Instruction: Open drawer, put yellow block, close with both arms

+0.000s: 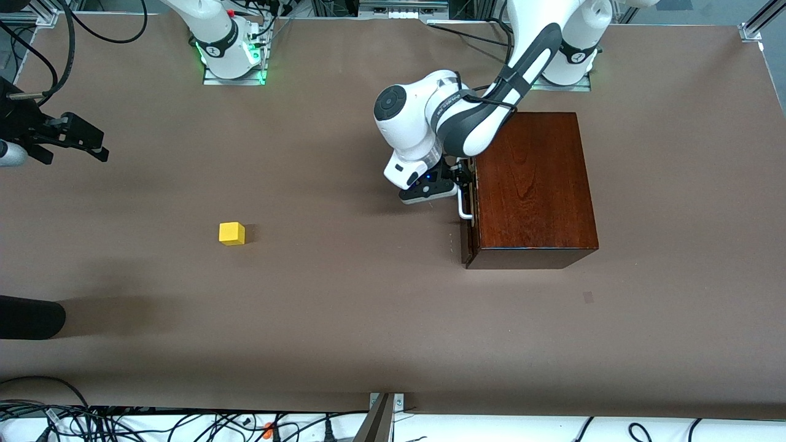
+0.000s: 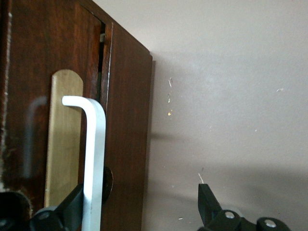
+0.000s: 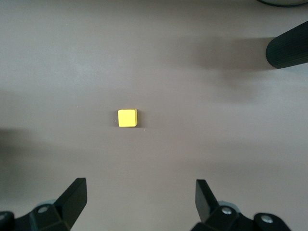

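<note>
The dark glossy wooden box (image 1: 534,184) stands toward the left arm's end of the table. The drawer's reddish-brown front (image 2: 127,144) sits flush or nearly flush with the box, and its white U-shaped handle (image 1: 465,207) faces the right arm's end. My left gripper (image 1: 462,179) is open at the handle. In the left wrist view the gripper (image 2: 139,209) straddles the handle (image 2: 94,163), which lies against one finger (image 2: 72,207). The yellow block (image 1: 231,233) lies alone on the table. My right gripper (image 1: 80,140) hangs open and empty in the air; its wrist view (image 3: 140,197) shows the block (image 3: 127,118) below.
A black rounded object (image 1: 31,316) pokes in at the table's edge at the right arm's end, nearer the front camera than the block; it also shows in the right wrist view (image 3: 288,48). The brown tabletop (image 1: 368,307) spreads between block and box.
</note>
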Controlling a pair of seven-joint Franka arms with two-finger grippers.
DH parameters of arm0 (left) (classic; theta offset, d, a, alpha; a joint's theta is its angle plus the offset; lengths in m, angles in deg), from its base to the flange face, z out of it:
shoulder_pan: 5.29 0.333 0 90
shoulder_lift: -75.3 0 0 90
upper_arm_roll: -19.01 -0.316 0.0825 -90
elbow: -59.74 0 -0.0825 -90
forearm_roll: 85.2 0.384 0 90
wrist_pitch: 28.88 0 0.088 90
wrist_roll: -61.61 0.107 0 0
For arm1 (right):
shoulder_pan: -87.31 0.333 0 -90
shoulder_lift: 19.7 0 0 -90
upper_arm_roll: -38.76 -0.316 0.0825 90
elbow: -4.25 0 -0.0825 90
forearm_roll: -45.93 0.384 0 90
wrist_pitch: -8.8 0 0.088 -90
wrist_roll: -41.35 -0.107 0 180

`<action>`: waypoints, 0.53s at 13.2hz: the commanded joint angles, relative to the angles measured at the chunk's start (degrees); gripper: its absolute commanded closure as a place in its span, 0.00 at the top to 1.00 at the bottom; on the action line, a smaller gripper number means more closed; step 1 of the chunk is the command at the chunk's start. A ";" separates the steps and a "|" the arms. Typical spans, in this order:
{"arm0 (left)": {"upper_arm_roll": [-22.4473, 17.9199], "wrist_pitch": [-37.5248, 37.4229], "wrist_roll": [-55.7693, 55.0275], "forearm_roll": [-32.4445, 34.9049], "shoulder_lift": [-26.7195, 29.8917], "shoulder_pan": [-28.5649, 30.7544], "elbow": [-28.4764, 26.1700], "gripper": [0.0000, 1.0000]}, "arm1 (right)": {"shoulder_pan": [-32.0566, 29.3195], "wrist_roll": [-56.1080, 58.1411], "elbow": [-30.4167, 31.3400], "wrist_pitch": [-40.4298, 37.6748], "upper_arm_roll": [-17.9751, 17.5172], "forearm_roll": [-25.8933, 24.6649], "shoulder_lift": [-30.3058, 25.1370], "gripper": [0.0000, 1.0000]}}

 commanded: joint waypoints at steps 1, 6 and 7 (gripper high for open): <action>0.12 -0.23 -1.69 0.80 -4.14 -1.30 5.54 1.00 | -0.15 -0.06 -1.38 -0.77 0.03 0.16 0.35 1.00; 0.47 -0.06 -2.48 0.62 -5.91 -1.92 7.31 1.00 | -0.15 -0.06 -1.30 -0.68 0.03 0.16 0.35 1.00; 0.55 0.47 -2.48 0.53 -6.17 -2.27 7.83 1.00 | -0.15 -0.06 -1.38 -0.68 0.03 0.16 0.35 1.00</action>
